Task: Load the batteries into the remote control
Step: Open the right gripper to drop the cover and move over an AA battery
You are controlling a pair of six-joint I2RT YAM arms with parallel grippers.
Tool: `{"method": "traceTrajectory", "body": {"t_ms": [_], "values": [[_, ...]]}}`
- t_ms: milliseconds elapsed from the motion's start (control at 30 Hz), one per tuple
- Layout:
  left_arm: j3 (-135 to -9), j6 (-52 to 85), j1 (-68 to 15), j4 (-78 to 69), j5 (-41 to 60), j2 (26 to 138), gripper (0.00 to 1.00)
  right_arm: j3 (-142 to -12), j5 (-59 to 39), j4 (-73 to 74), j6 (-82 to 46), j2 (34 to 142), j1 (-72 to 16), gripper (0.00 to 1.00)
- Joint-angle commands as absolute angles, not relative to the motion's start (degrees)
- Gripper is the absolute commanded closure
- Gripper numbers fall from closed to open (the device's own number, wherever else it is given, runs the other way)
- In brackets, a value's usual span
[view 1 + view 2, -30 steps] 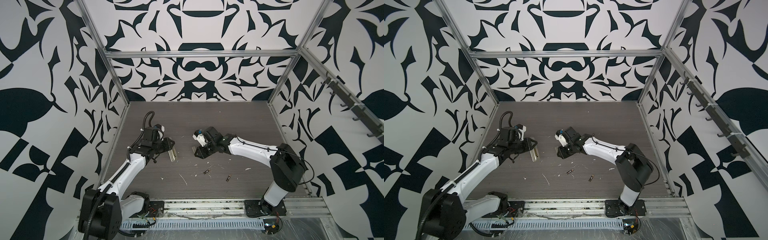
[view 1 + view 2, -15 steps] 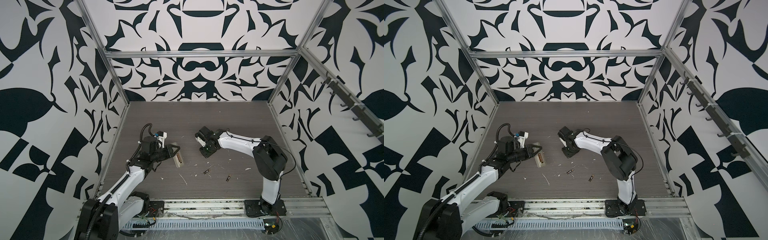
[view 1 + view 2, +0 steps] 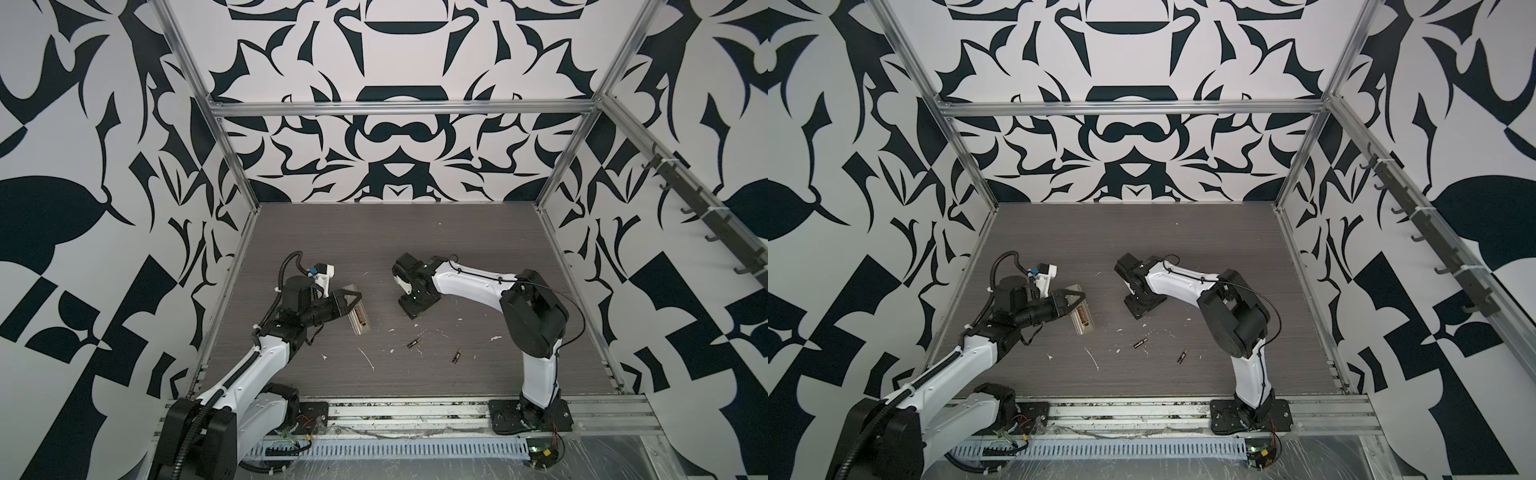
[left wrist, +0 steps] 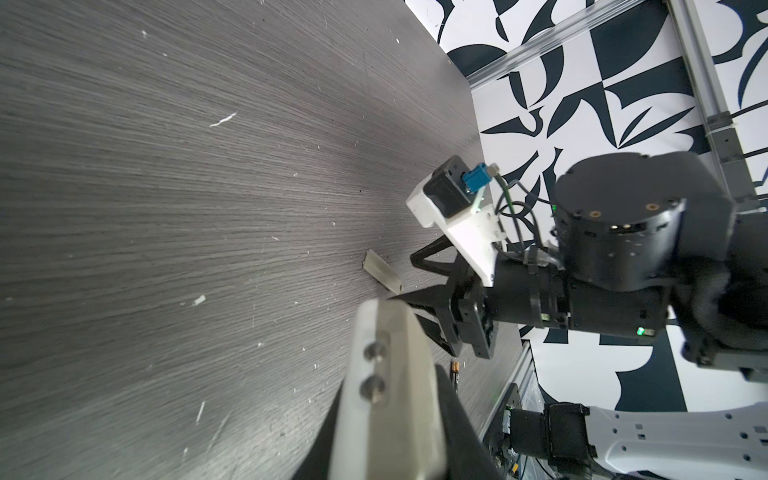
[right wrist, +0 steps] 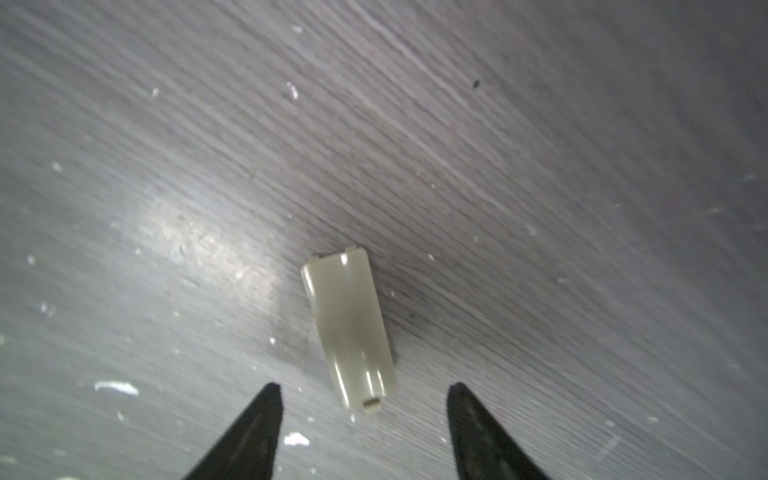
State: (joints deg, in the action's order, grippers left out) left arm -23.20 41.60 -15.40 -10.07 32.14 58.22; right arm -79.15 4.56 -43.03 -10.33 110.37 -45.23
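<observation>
In both top views my right gripper (image 3: pixel 409 308) sits low over the table (image 3: pixel 415 232) at the centre of the frame. Its jaws, nearly together a second ago, are now apart. Left of centre, my left gripper (image 3: pixel 349 301) stays clamped on the remote (image 3: pixel 360 320), beige back up with its bay open. I cannot tell what the copper glint inside it is. The batteries (image 3: pixel 413 343) lie loose at lower centre, well apart from both grippers, and neither is loaded yet.

In the left wrist view the remote (image 4: pixel 390 395) fills the bottom centre. Beyond it, mid-frame, the battery cover (image 4: pixel 382 272) lies on the table between the spread fingers of my right gripper (image 4: pixel 401 277). One battery (image 4: pixel 455 371) shows just right of the remote.

In the right wrist view, which is blurred, the cover (image 5: pixel 349 328) lies flat at lower centre. My fingers (image 5: pixel 266 415) stand wide on either side of its near end, not touching it.

So I have let the cover go. I judge that this hand is now free to fetch the first battery.
</observation>
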Motion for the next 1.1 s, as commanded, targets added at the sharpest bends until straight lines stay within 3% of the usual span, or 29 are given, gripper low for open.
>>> {"method": "traceTrajectory", "body": {"t_ms": [0, 100, 233, 433, 633, 1067], "values": [[-23.0, 41.4, -15.3, -11.7, 32.9, 57.1, 1.00, -80.8, 8.0, -49.6, -14.1, 101.8, -47.4, 0.28], [-21.7, 41.3, -15.3, -13.6, 32.9, 56.9, 1.00, -76.4, 5.5, -50.0, -20.4, 95.2, -49.4, 0.28], [-17.2, 45.4, -16.1, -27.2, 36.8, 57.4, 1.00, -65.0, 0.2, -43.9, -31.6, 88.0, -51.2, 0.31], [-11.5, 47.8, -17.5, -39.3, 39.0, 54.5, 1.00, -52.6, -4.4, -31.9, -42.6, 84.4, -53.0, 0.37], [-10.1, 46.8, -18.3, -38.5, 38.0, 52.8, 1.00, -52.1, -2.7, -25.9, -44.7, 88.6, -53.9, 0.50], [-8.8, 46.0, -18.3, -37.2, 36.8, 51.4, 1.00, -57.3, 2.7, -25.4, -43.6, 95.8, -54.4, 0.55]]}}
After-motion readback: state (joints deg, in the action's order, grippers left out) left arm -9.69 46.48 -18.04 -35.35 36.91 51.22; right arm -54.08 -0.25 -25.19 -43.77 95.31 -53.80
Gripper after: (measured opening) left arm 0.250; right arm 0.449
